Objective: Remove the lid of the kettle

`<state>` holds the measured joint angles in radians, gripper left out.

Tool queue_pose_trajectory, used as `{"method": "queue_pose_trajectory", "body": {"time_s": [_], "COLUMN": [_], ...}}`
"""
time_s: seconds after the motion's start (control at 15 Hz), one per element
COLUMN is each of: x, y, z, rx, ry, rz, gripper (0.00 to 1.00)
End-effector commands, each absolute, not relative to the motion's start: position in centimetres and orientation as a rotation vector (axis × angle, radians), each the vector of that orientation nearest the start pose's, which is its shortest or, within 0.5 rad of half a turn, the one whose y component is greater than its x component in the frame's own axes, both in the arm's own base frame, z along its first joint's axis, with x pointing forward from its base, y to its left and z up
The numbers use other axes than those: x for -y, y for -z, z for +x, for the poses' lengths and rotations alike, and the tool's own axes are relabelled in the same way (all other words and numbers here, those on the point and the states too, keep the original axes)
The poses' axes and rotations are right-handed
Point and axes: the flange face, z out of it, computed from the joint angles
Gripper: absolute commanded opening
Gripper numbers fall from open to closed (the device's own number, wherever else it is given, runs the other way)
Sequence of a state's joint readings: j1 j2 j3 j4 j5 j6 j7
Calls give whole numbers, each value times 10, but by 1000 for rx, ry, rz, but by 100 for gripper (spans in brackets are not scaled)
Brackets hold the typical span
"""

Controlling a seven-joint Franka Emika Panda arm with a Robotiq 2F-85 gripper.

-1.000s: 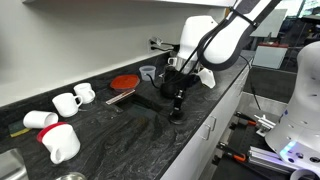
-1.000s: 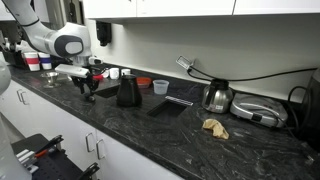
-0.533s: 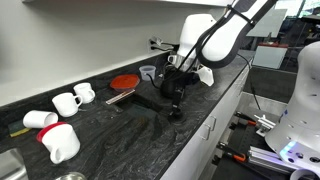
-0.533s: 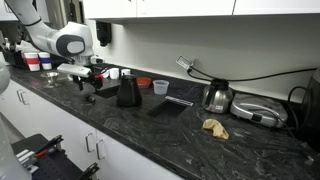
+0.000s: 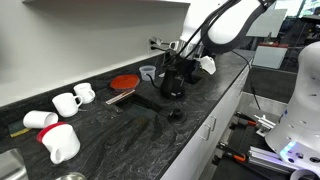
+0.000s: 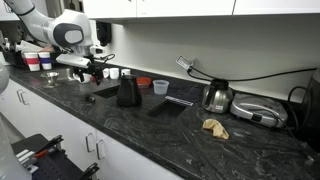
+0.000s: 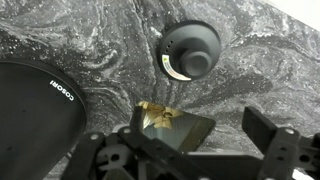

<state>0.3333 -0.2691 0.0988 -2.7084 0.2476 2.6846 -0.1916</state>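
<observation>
The lid (image 7: 190, 50), a small round dark cap, lies by itself on the black marbled counter; it also shows in both exterior views (image 5: 176, 113) (image 6: 88, 97). The kettle (image 7: 35, 105), black and marked COSORI, stands to one side of it (image 6: 128, 91) (image 5: 172, 88). My gripper (image 7: 215, 135) hangs above the lid, open, with nothing between its fingers. In both exterior views the gripper (image 5: 178, 70) (image 6: 86, 74) is well above the counter and apart from the lid.
White mugs (image 5: 70, 100) (image 5: 60, 142), a flat red disc (image 5: 123, 82) and a clear plastic cup (image 5: 148, 72) sit along the counter. A silver kettle (image 6: 218, 96), a flat appliance (image 6: 255, 112) and a crumpled cloth (image 6: 214, 126) lie farther along. The counter's front edge (image 5: 215, 110) is close to the lid.
My gripper was low over the counter with the lid; it has opened, let the lid go and risen. The lid stays on the counter.
</observation>
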Motion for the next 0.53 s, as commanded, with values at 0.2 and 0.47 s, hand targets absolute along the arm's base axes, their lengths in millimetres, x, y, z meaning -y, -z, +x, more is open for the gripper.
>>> {"method": "queue_pose_trajectory", "body": {"time_s": [0.2,0.47], "x": [-165,-164], "y": [-359,-356], "z": [374,373], "rx": [615,614], "ry": [338,329], "rz": [-2913,-2915], "gripper": [100,100]}}
